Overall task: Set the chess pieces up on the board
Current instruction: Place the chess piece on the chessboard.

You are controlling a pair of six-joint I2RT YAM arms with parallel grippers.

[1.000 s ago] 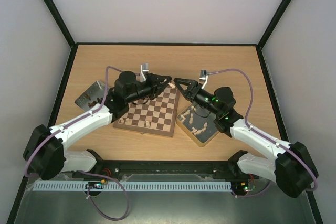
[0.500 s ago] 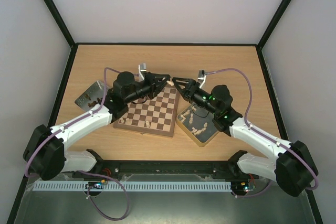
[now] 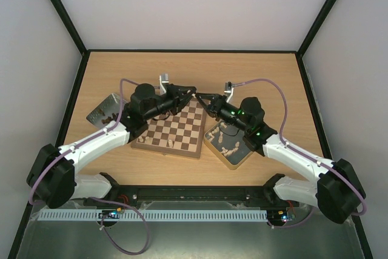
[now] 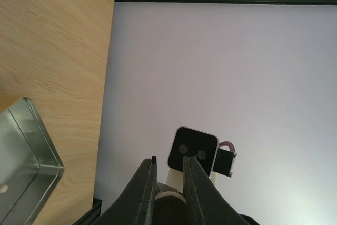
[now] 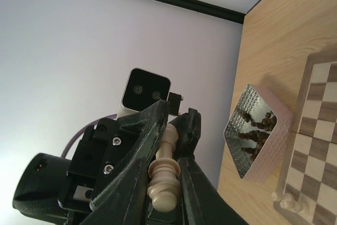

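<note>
The board (image 3: pixel 176 127) lies at the table's middle, with a few pale pieces (image 3: pixel 171 144) along its near edge. Both grippers meet in the air above its far right corner. My left gripper (image 3: pixel 193 92) (image 4: pixel 168 159) is shut on one end of a pale chess piece (image 5: pixel 164 175). My right gripper (image 3: pixel 200 97) (image 5: pixel 162 164) is closed on the other end of that piece. More pale pieces (image 3: pixel 229 144) lie in the gold tin (image 3: pixel 209 139). Dark pieces (image 3: pixel 108 115) (image 5: pixel 258 130) lie in the grey tray (image 3: pixel 99 108).
The tin stands to the right of the board and the tray to its left. The board's corner with two pale pawns (image 5: pixel 287 201) shows in the right wrist view. A tin's rim (image 4: pixel 50 156) shows at the lower left of the left wrist view.
My right gripper moved left to the left gripper's tip and closed its open jaws round the pale piece held there. The left gripper shifted slightly.
</note>
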